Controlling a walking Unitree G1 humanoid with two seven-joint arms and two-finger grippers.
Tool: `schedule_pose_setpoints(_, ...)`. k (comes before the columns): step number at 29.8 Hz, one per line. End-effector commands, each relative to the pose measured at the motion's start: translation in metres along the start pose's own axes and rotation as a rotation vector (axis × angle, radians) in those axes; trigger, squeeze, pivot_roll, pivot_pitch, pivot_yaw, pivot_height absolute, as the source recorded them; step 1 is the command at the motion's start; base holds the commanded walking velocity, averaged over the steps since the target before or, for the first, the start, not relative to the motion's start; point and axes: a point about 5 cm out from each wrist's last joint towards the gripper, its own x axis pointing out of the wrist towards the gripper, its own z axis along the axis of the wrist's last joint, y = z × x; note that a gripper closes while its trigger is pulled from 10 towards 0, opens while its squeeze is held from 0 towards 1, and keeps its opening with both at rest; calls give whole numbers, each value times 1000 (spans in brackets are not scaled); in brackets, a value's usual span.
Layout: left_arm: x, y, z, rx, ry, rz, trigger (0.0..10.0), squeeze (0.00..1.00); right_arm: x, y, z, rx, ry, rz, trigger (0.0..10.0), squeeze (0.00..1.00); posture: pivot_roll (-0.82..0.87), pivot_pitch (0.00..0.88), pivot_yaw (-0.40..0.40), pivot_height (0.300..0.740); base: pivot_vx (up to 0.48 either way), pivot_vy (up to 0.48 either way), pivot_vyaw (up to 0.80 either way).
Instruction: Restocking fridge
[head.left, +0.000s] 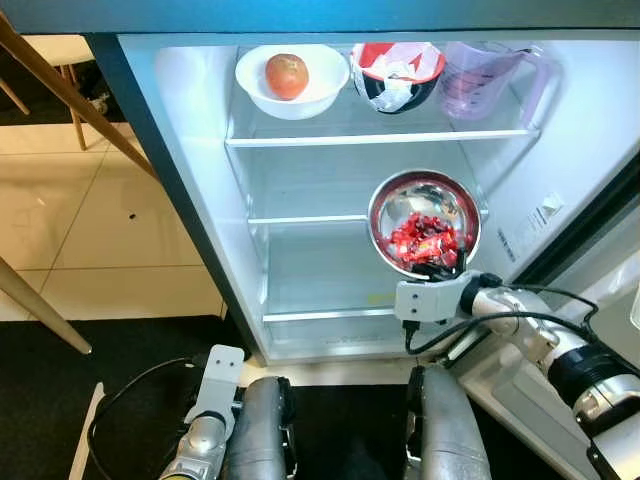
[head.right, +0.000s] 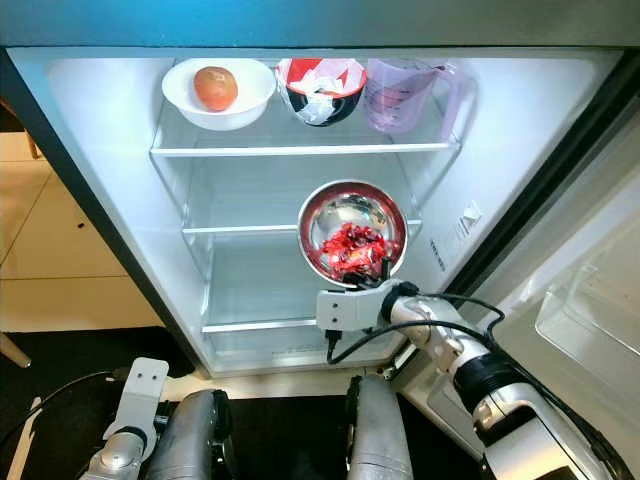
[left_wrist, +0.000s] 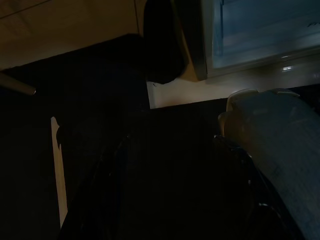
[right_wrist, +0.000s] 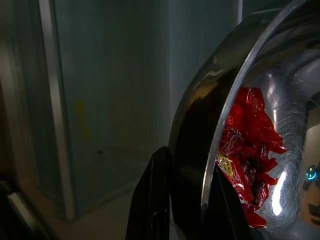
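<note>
Right hand clamped on steel bowl rim, keeping red sweets level toward middle shelf; left hand state: cannot tell.

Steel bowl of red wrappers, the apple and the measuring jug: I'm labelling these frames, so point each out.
steel bowl (head.left: 408, 203), left eye view, bare inner wall.
apple (head.left: 287, 76), left eye view, middle of fruit.
measuring jug (head.right: 395, 95), right eye view, clear side wall.

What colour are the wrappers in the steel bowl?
Red wrappers, clearest in the right wrist view.
</note>
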Motion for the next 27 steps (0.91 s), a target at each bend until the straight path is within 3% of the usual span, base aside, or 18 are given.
schedule_pose_setpoints(1, -4, 0, -13, 13, 42, -14, 10000, 0, -3, -20, -10, 9, 19, -12, 10000, 0, -29, 190, -24, 587, 0, 0, 0)
schedule_pose_setpoints(7, -4, 0, -8, 20, 3, -18, 10000, 0, -3, -36, -21, -16, 74, 1, 10000, 0, -19, 196, -29, 587, 0, 0, 0)
schedule_pose_setpoints(9, -5, -15, 15, 93, -153, -107, 10000, 0, -3, -43, -24, -14, 92, 3, 10000, 0, -14, 199, -31, 587, 0, 0, 0)
schedule_pose_setpoints(11, -6, -21, 22, 116, -203, -145, 10000, 0, -3, -43, -24, -15, 94, 8, 10000, 0, -14, 199, -31, 587, 0, 0, 0)
schedule_pose_setpoints(12, -11, -36, 44, 159, -341, -247, 10000, 0, -2, -45, -24, -15, 100, 10, 10000, 0, -12, 198, -30, 587, 0, 0, 0)
schedule_pose_setpoints(13, -11, -36, 44, 159, -341, -247, 10000, 0, -2, -45, -24, -15, 100, 10, 10000, 0, -12, 198, -30, 587, 0, 0, 0)
schedule_pose_setpoints(15, -18, -46, 71, 219, -485, -330, 10000, 0, 0, -47, -23, -18, 106, 14, 10000, 0, -10, 198, -25, 587, 0, 0, 0)
schedule_pose_setpoints(21, -29, -50, 101, 245, -619, -405, 10000, 0, 2, -52, -22, -18, 116, 5, 10000, 0, -3, 201, -17, 587, 0, 0, 0)
schedule_pose_setpoints(23, -37, -54, 126, 220, -702, -448, 10000, 0, 2, -58, -22, -26, 128, 0, 10000, 0, 8, 204, -16, 587, 0, 0, 0)
schedule_pose_setpoints(27, -46, -58, 152, 204, -782, -480, 10000, 0, 3, -69, -20, -36, 135, 6, 10000, 0, 17, 218, -16, 587, 0, 0, 0)
